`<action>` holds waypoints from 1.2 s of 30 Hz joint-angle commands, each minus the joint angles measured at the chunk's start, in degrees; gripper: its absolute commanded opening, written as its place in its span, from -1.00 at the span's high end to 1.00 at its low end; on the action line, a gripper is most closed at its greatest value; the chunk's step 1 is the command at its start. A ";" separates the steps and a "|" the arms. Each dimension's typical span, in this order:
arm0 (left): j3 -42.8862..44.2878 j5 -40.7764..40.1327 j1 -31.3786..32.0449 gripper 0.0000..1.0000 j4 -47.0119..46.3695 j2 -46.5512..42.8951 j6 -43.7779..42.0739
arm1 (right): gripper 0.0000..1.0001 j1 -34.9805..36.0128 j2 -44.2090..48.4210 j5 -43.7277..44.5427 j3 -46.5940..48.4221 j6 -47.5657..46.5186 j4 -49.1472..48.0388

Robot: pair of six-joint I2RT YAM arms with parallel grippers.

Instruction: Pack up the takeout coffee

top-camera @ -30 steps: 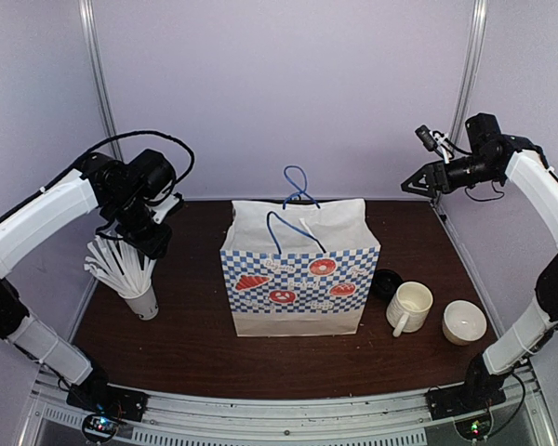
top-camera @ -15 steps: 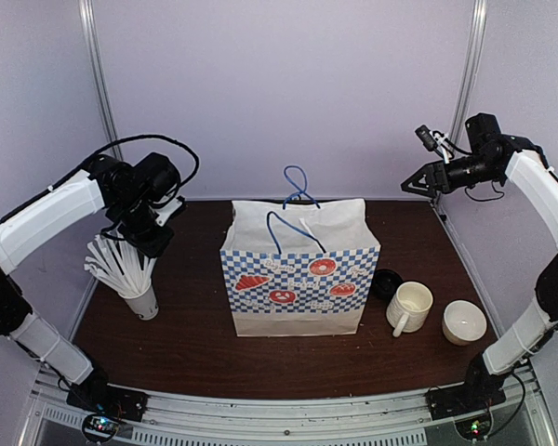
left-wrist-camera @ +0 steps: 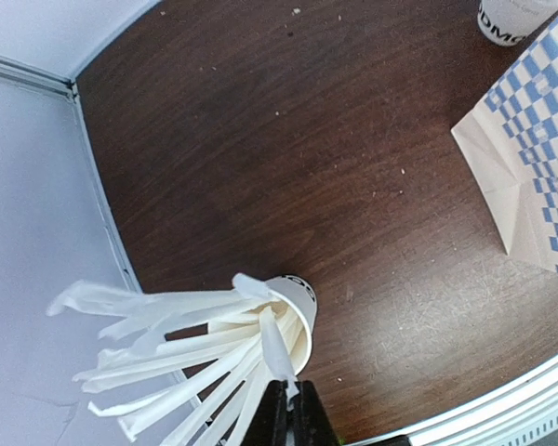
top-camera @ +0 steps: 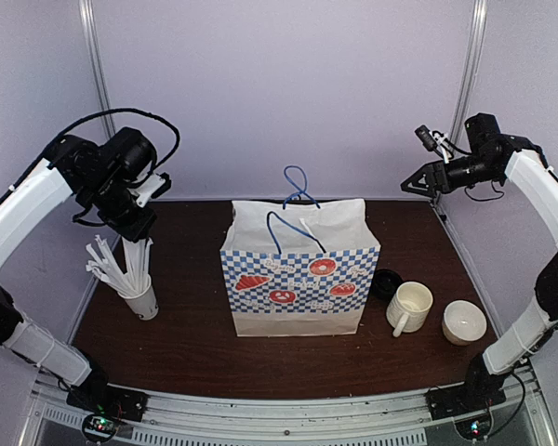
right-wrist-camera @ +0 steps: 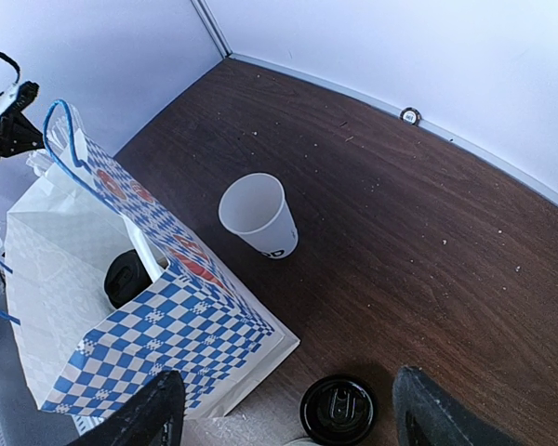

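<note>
An open white paper cup (right-wrist-camera: 260, 218) with dark lettering stands on the table behind the checked paper bag (top-camera: 298, 269); its base also shows in the left wrist view (left-wrist-camera: 507, 14). Inside the bag (right-wrist-camera: 167, 344) a round black lid (right-wrist-camera: 128, 277) shows. A loose black lid (right-wrist-camera: 339, 409) (top-camera: 386, 282) lies by the bag's corner, next to the mug. My left gripper (top-camera: 141, 234) hangs over the cup of white straws (top-camera: 141, 299), shut on the tip of one straw (left-wrist-camera: 277, 348). My right gripper (top-camera: 411, 183) is high at the back right, open and empty.
A cream mug with a handle (top-camera: 409, 307) and a low white cup (top-camera: 465, 321) stand right of the bag. The bag's blue handles (top-camera: 298, 190) stick up. The straws (left-wrist-camera: 167, 344) fan out toward the left wall. Frame posts stand at both back corners.
My left gripper has shut on a straw and lifted up and to the left above the straw cup. The right arm has not moved.
</note>
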State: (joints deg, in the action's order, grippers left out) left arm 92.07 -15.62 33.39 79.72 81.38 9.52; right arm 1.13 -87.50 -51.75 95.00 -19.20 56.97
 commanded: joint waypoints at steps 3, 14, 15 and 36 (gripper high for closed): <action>4.65 -2.37 0.28 0.95 5.08 -3.93 0.58 | -0.61 -0.22 -1.43 -1.63 2.18 0.48 0.66; 5.92 -3.22 0.28 1.00 5.07 -4.35 0.14 | -0.61 -0.18 -0.57 -1.25 1.16 0.38 0.18; 4.41 -2.39 0.28 1.00 3.51 -4.58 0.04 | -0.61 -0.16 -0.56 -1.26 1.03 0.40 0.16; -5.09 1.46 0.28 0.63 -4.75 -2.11 -2.40 | -0.61 -0.16 -0.98 -1.42 0.35 0.26 -0.19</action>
State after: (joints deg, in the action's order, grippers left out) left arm 87.05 -15.33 33.47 76.73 79.50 7.99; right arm 1.13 -88.58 -52.49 95.31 -19.09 57.17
